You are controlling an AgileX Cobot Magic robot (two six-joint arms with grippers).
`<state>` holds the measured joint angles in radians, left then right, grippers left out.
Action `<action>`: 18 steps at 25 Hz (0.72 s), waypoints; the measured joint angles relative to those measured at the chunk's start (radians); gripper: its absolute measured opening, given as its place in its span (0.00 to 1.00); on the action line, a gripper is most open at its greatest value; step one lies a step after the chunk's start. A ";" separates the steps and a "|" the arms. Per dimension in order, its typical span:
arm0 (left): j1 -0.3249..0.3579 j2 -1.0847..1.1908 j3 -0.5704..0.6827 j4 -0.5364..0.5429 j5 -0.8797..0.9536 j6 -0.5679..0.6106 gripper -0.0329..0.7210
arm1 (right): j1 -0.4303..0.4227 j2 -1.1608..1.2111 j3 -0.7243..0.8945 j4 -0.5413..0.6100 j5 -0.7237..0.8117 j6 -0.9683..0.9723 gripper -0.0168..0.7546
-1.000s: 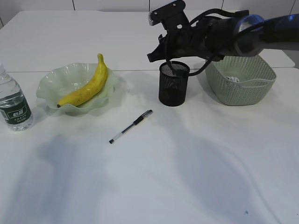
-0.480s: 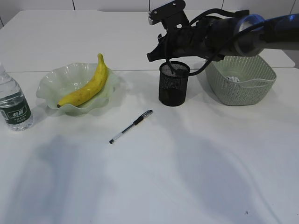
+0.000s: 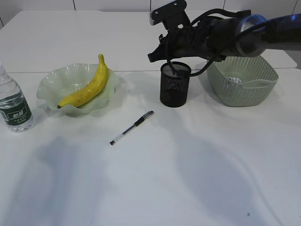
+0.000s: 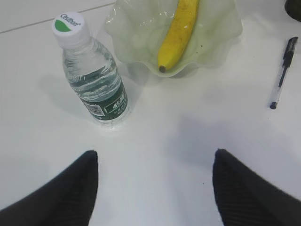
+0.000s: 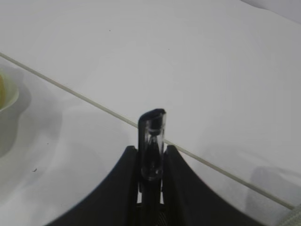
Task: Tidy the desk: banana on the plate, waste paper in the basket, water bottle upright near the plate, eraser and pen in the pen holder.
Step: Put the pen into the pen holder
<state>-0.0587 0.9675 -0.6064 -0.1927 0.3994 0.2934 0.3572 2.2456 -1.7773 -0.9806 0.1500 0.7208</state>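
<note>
Now our right fingers (image 5: 120,188) are pinching a slim black pen with a clear section (image 5: 151,141). Its long axis runs across the fingers, and its end stands out above them. These fingers hang just above the black mesh cylinder pen holder (image 3: 175,87), and the lower part of the held pen seems to reach down past its rim. We judge that the next move is only a release, and it depends on the pen pointing into the mouth of the holder.

A second black and clear ballpoint pen (image 3: 132,127) lies flat on the white tabletop (image 3: 197,169). It lies at a slant, well apart from the right fingers and to the side of the plate. Our left fingers (image 4: 75,188) are spread wide and hold nothing. This pen lies ahead of them and to their right, and the upright clear plastic water bottle (image 4: 94,80) stands ahead to their left. We think the right arm is nearer to this pen.
</note>
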 joint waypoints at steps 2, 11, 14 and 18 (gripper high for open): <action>0.000 0.000 0.000 0.000 0.000 0.000 0.76 | 0.000 0.000 0.000 -0.002 0.000 0.000 0.18; 0.000 0.000 0.000 0.000 0.003 0.000 0.76 | 0.000 0.000 0.000 -0.002 0.012 0.010 0.18; 0.000 0.000 0.000 0.000 0.003 0.000 0.76 | 0.000 0.000 0.000 -0.002 0.012 0.011 0.19; 0.000 0.000 0.000 0.000 0.005 0.000 0.76 | 0.000 0.000 0.000 -0.009 0.012 0.011 0.24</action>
<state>-0.0587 0.9675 -0.6064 -0.1927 0.4039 0.2934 0.3572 2.2456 -1.7773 -0.9898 0.1620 0.7319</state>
